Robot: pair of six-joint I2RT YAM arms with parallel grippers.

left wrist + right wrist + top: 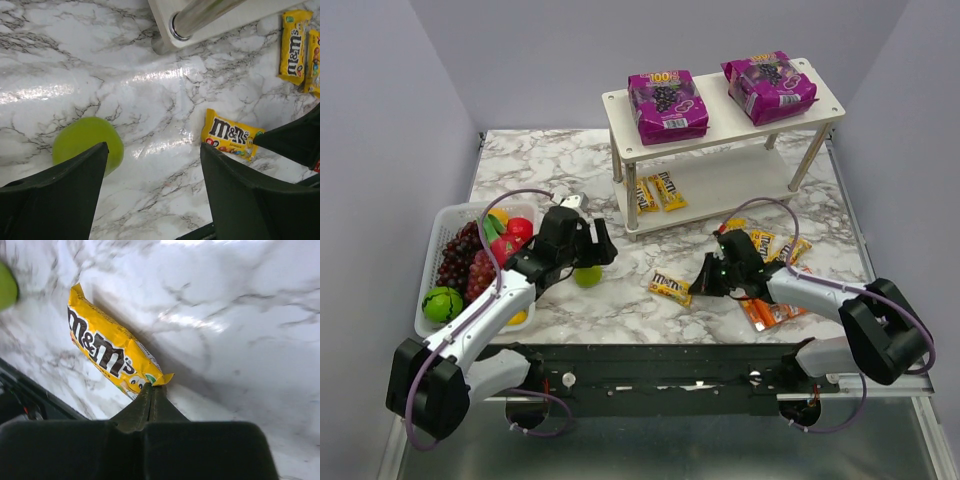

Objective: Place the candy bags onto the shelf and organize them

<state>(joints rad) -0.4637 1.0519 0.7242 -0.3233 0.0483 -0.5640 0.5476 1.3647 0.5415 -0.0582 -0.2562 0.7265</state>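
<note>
The white two-tier shelf [718, 98] stands at the back with two purple pouches [666, 105] [768, 86] on its top tier and two yellow packets [658, 193] on its lower tier. My right gripper [704, 280] [152, 387] is shut on the end corner of a yellow packet [670, 289] [107, 347] low over the marble table. More yellow packets [765, 243] and the orange pack [768, 312] lie beside the right arm. My left gripper [595, 245] [152, 147] is open and empty above the table. The held packet also shows in the left wrist view [231, 135].
A green round fruit [587, 276] [85, 142] lies on the table just below my left gripper. A white basket [435, 240] of fruit stands at the left. A metal shelf leg [200, 17] is close ahead of the left gripper.
</note>
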